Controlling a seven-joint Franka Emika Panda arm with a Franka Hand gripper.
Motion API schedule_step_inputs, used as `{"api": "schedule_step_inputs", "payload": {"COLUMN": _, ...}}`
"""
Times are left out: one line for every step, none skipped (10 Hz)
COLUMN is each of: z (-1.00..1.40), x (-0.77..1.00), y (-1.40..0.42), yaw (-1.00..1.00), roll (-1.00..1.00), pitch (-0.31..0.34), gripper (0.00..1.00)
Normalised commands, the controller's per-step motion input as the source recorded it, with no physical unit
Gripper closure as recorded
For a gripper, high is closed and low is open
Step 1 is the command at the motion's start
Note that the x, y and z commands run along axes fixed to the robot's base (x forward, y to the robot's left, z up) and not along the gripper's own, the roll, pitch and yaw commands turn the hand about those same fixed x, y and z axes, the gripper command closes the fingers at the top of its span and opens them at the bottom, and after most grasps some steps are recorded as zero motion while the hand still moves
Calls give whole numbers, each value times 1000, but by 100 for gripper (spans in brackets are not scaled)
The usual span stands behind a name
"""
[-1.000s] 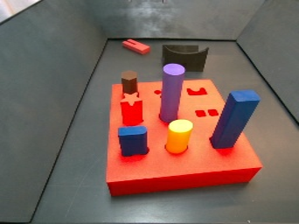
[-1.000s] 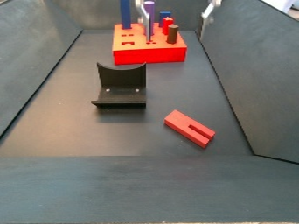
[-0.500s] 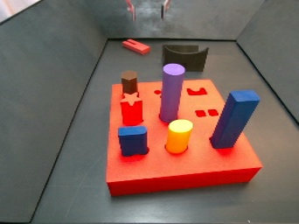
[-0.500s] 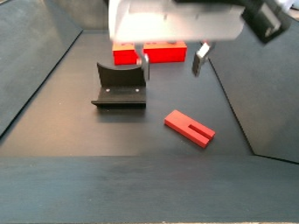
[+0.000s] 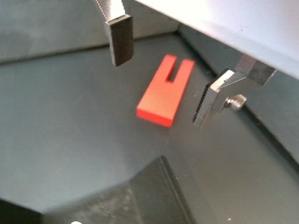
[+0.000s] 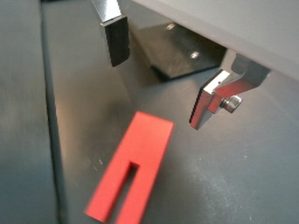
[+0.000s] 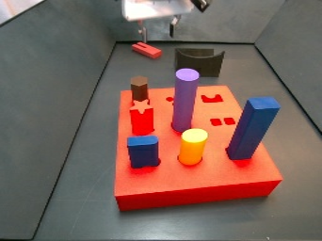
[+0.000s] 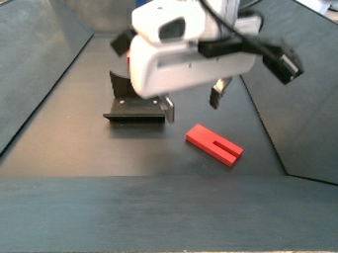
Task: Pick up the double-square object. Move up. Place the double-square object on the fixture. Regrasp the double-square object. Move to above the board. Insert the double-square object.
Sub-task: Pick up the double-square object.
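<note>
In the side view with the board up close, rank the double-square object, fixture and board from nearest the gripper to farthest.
From the gripper:
1. The double-square object, on the floor just below it.
2. The fixture, beside that, toward the board.
3. The board, farthest, in the foreground.

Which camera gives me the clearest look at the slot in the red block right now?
A wrist view: the red block lies whole on the floor between the open gripper fingers, slot plain. Another wrist view also shows the slot. One side view shows it obliquely; the other shows it tiny.

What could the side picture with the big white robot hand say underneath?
Open gripper hovers above the double-square object lying on the floor beside the fixture.
</note>
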Motion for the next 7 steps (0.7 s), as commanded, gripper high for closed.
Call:
{"api": "schedule_step_inputs", "payload": {"z": -1000, "x": -80, "y": 63, "yaw": 826, "roll": 16, "pitch": -27, "gripper": 0}}
{"api": "schedule_step_inputs", "payload": {"z": -1000, "x": -194, "y": 86, "yaw": 846, "roll": 40, "pitch": -80, "gripper": 0}}
{"api": "schedule_step_inputs", "payload": {"z": -1000, "x": -300, "y": 89, "yaw": 837, "roll": 56, "pitch": -114, "gripper": 0}}
{"api": "schedule_step_inputs", "payload": {"z": -1000, "x": -317, "y": 109, "yaw": 809, "roll": 39, "pitch": -103, "gripper": 0}}
{"api": "schedule_step_inputs", "payload": {"z": -957, "x": -269, "y": 263, "yaw": 577, "roll": 0, "pitch": -114, "gripper": 0}}
{"api": "schedule_step_inputs", "payload": {"z": -520, "x": -143, "y": 169, "yaw": 340, "roll": 0, "pitch": -36, "gripper": 0}}
{"api": "schedule_step_inputs", "payload": {"z": 0, "x": 0, "y": 0, "yaw": 0, "roll": 0, "pitch": -31, "gripper": 0}}
